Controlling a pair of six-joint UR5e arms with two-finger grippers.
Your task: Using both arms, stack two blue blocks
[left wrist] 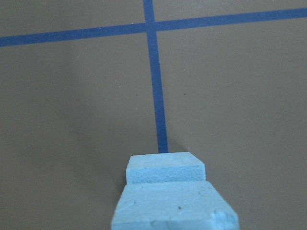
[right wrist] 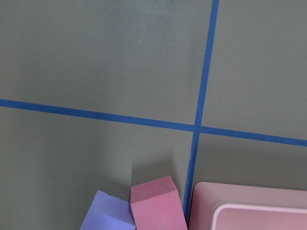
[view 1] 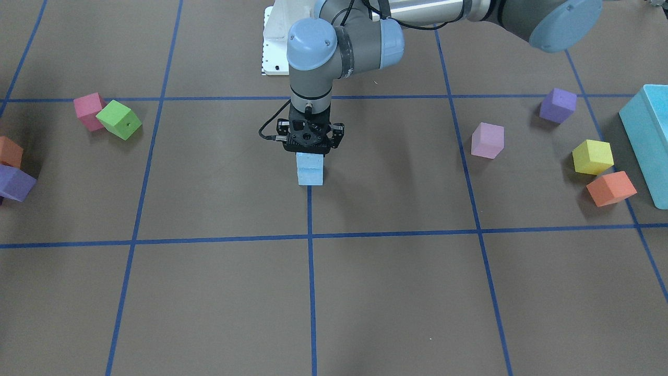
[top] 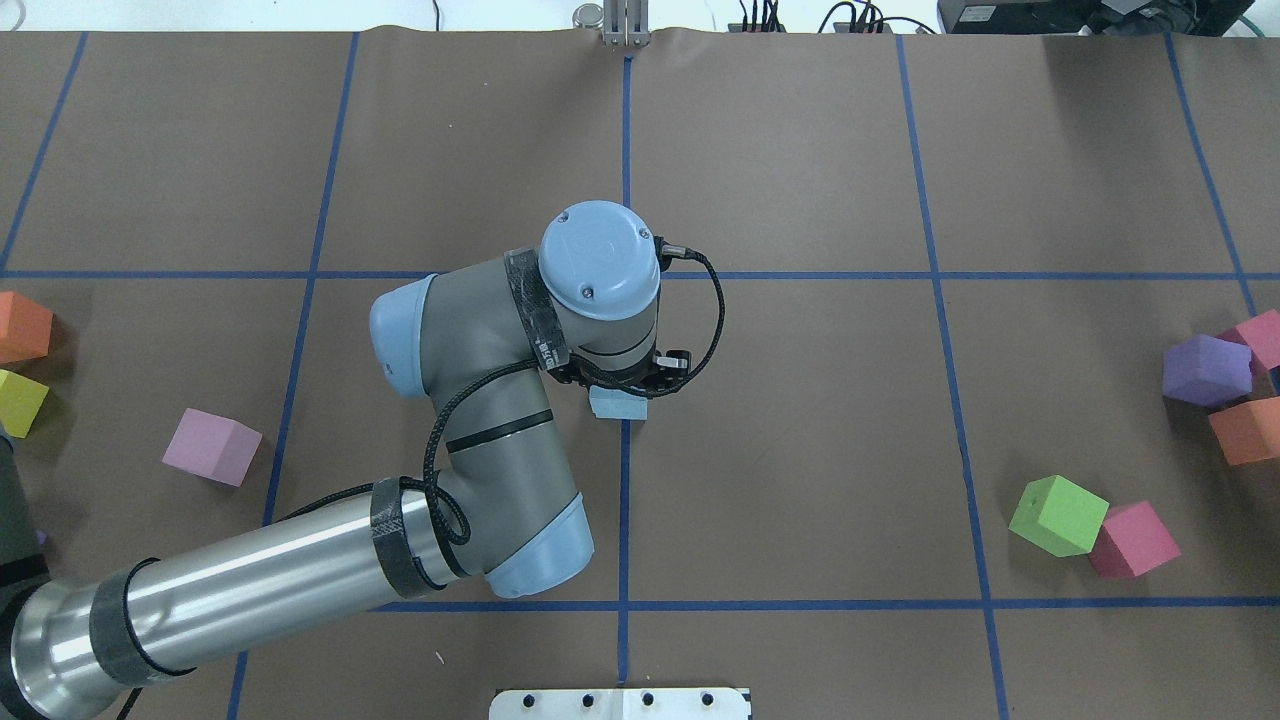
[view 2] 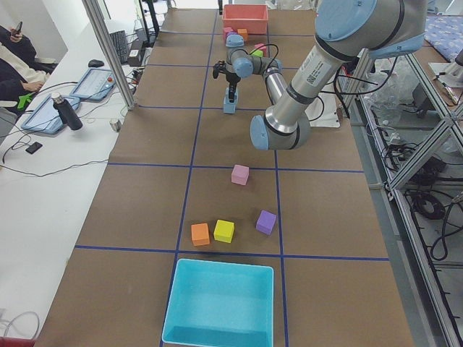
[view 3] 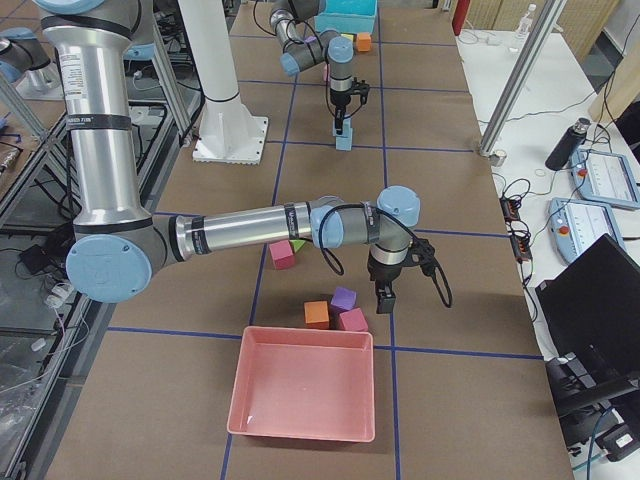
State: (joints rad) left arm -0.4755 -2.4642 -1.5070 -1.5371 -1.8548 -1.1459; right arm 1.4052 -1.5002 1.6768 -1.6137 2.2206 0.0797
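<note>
Two light blue blocks stand stacked on the blue tape line at the table's middle, the upper blue block on the lower blue block. My left gripper points straight down and is opening at the top of the upper block. The stack also shows in the overhead view and in the left wrist view, with the upper block slightly offset from the lower. My right gripper shows only in the exterior right view, above loose cubes; I cannot tell whether it is open or shut.
On one side lie pink, green, orange and purple cubes. On the other lie lilac, purple, yellow and orange cubes and a teal box. A pink tray lies by the right gripper.
</note>
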